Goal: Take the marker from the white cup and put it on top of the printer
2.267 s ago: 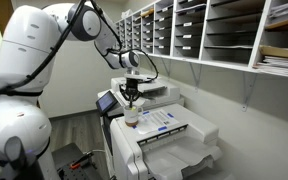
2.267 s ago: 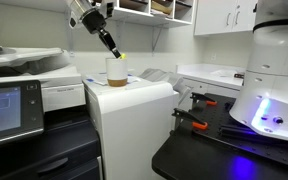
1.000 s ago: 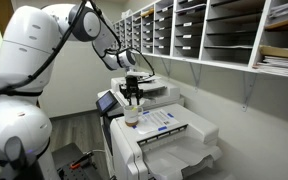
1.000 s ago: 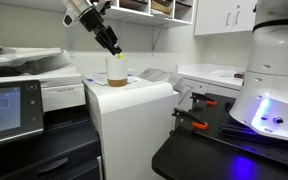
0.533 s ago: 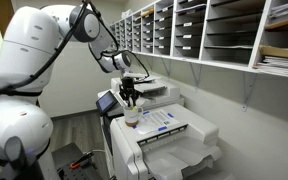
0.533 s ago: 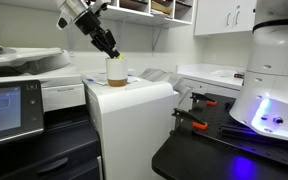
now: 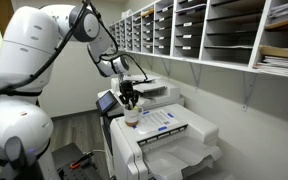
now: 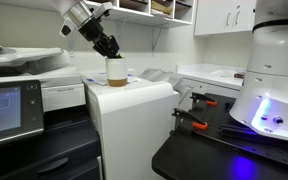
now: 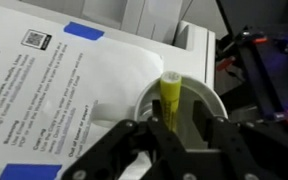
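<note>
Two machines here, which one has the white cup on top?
The boxy printer bearing the blue-taped sheet; the white cup stands on its top under the gripper. The touchscreen copier has none.

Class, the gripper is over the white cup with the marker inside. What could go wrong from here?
1. The gripper hangs tilted, close over the white cup; a finger may catch the rim and tip the cup on the printer.
2. In the wrist view the marker sits off-centre between the jaws, so closing may nudge it aside or grip only its tip.
</note>
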Controlling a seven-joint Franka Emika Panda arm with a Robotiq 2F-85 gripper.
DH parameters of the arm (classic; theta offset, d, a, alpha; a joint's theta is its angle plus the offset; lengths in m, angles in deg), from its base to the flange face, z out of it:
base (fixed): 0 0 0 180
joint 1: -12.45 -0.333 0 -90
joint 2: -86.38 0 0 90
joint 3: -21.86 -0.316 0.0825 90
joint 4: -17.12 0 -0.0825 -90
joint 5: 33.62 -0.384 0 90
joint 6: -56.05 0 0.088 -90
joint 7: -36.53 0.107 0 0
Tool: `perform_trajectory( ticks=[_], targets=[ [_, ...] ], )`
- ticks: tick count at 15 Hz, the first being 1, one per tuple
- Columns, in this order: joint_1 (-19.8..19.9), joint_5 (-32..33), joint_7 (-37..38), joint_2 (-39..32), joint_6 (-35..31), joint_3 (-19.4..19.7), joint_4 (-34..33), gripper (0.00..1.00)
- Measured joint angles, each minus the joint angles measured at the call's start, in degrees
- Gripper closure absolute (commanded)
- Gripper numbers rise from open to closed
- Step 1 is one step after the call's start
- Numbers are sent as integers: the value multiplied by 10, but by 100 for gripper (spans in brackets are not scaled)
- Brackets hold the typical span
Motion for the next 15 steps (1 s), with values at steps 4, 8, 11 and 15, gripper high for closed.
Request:
perform_trajectory(
  ticks=[4,8,11,15],
  targets=[
    [-5,51,0,4,-22,0,25,94],
    [-9,78,-1,19,-45,-6,53,95],
    [-9,77,-16,58,-69,-13,82,95],
    [-6,67,-35,131,-82,-12,118,95]
  ],
)
